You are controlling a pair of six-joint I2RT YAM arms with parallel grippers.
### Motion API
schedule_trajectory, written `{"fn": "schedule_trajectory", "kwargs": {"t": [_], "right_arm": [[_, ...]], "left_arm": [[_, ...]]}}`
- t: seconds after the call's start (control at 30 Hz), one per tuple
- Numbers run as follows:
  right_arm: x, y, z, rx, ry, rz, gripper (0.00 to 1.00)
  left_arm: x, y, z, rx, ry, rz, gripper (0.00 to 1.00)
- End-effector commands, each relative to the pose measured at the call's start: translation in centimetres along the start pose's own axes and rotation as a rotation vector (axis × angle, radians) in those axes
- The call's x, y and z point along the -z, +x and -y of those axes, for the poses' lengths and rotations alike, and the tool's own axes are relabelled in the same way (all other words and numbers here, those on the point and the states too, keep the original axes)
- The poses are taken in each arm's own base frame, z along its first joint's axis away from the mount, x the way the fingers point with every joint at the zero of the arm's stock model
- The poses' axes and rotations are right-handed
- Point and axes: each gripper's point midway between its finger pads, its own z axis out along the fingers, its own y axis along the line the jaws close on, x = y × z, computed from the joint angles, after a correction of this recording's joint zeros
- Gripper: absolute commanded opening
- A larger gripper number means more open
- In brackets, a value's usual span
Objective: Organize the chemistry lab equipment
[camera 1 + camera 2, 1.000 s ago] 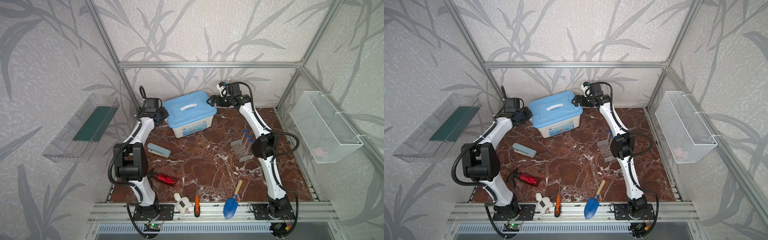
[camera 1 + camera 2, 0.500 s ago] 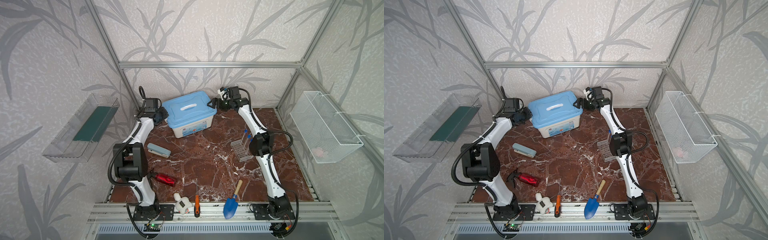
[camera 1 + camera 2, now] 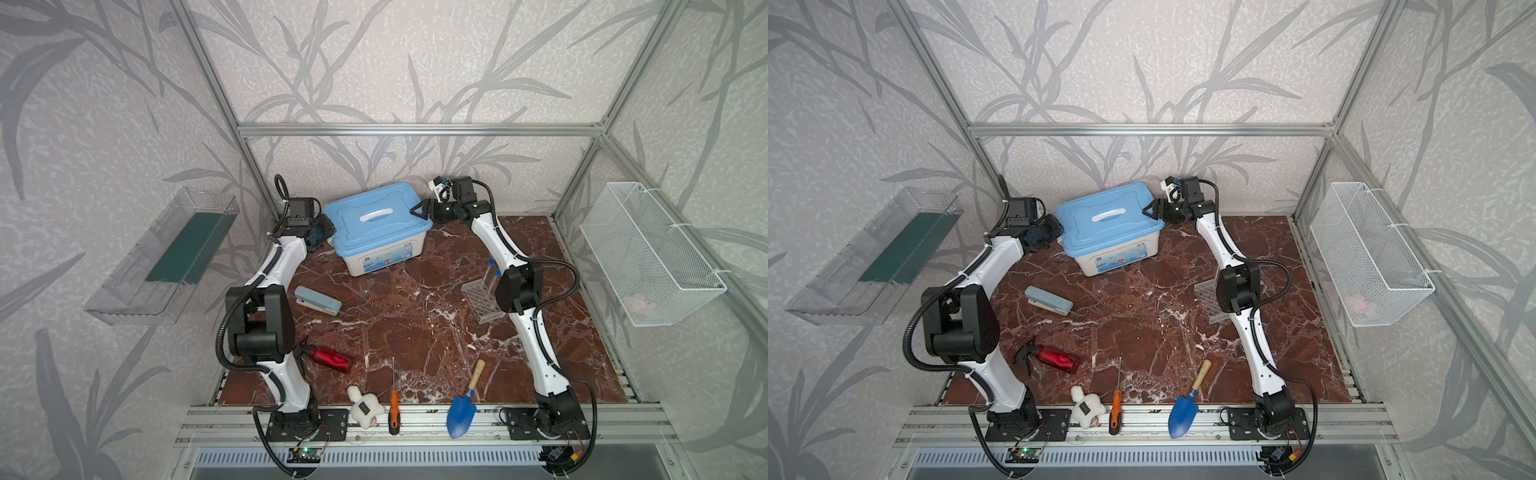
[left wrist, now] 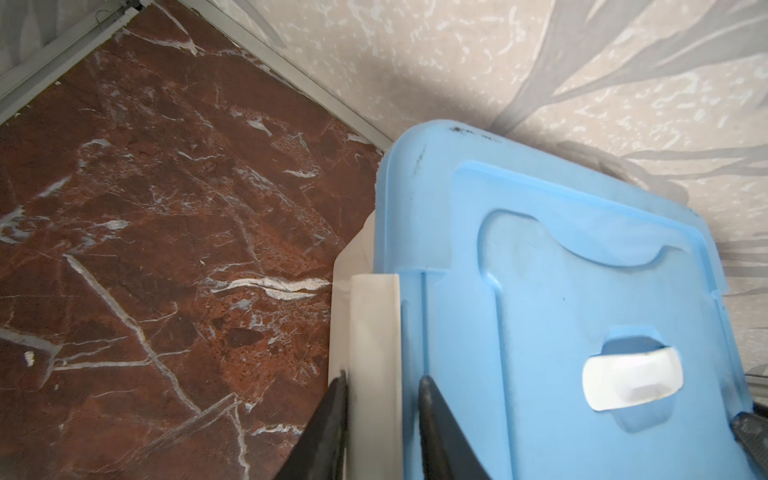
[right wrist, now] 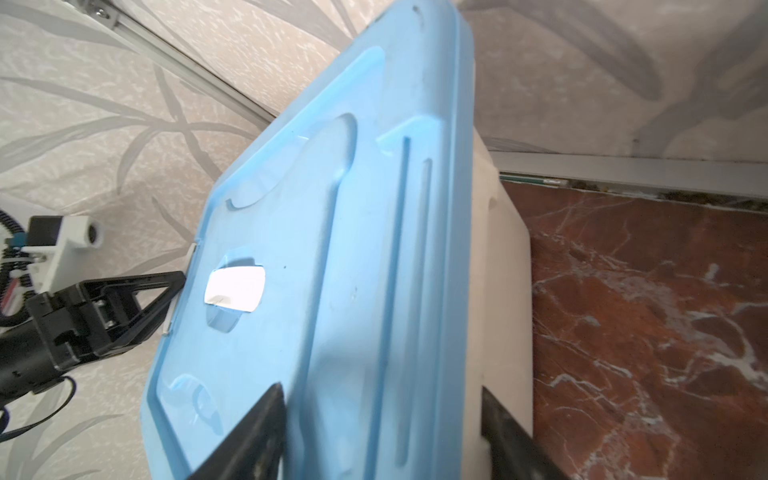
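The blue-lidded storage box (image 3: 376, 226) sits at the back of the bench (image 3: 415, 324), lid on, its long axis running across between the two arms and skewed a little, so that each short end faces one end effector. The left end effector (image 4: 380, 424) has its black fingers (image 4: 328, 419) set on either side of the white latch flap at the box's left short end, with a narrow gap showing, so it looks parted around the flap and not clamped on it. The right end effector (image 5: 380, 432) is spread wide at the opposite short end, one finger over the lid rim and one outside the white wall, gripping nothing. The box therefore lies directly ahead of both, between them, and neither arm is clearly the nearer. The clear test-tube rack (image 3: 482, 299) with three blue-capped tubes stands well apart toward the right arm's elbow (half hidden behind it in a top view), on the open bench. My judgement is that the lid's two end latches are the matter in hand; whether they are being released to open the box or pressed home to close it, the pictures cannot settle.
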Motion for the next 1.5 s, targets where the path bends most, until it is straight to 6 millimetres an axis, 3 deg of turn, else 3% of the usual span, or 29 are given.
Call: {"fn": "schedule_trajectory", "kwargs": {"t": [0.0,0.1,0.23,0.4,0.63,0.73,0.93,1.13,1.23,1.47], "right_arm": [[0.9,0.6,-3.7,0.138,0.041,-0.021,0.63],[0.8,1.8,-3.4,0.149,0.090,-0.059,0.58],[0.6,3.2,-3.7,0.225,0.174,-0.102,0.59],[0.2,4.0,-4.6,0.259,0.192,-0.117,0.60],[0.5,6.9,-3.8,0.261,0.257,-0.225,0.64],[1.2,7.1,-4.5,0.252,0.248,-0.229,0.68],[3.1,5.1,-6.8,0.302,0.253,-0.160,0.68],[3.0,7.3,-6.8,0.254,0.219,-0.215,0.64],[3.4,7.4,-6.7,0.251,0.247,-0.203,0.66],[6.9,6.8,-8.2,0.204,0.335,-0.139,0.76]], "left_arm": [[-0.9,2.5,-0.6,0.033,-0.002,-0.083,0.37],[-0.6,1.8,1.1,0.051,0.073,-0.065,0.44],[-0.4,2.2,3.0,0.039,0.116,-0.072,0.50],[-0.3,2.8,4.5,-0.007,0.106,-0.070,0.51],[-0.4,3.8,6.7,-0.072,0.103,-0.104,0.49],[-0.1,4.1,6.4,-0.127,0.036,-0.102,0.49],[-0.2,4.3,4.4,-0.182,-0.080,-0.115,0.49],[0.4,3.7,4.5,-0.238,-0.118,-0.101,0.49],[0.9,3.3,4.4,-0.267,-0.147,-0.088,0.49],[3.9,-1.1,5.9,-0.330,-0.184,0.044,0.61]]}}
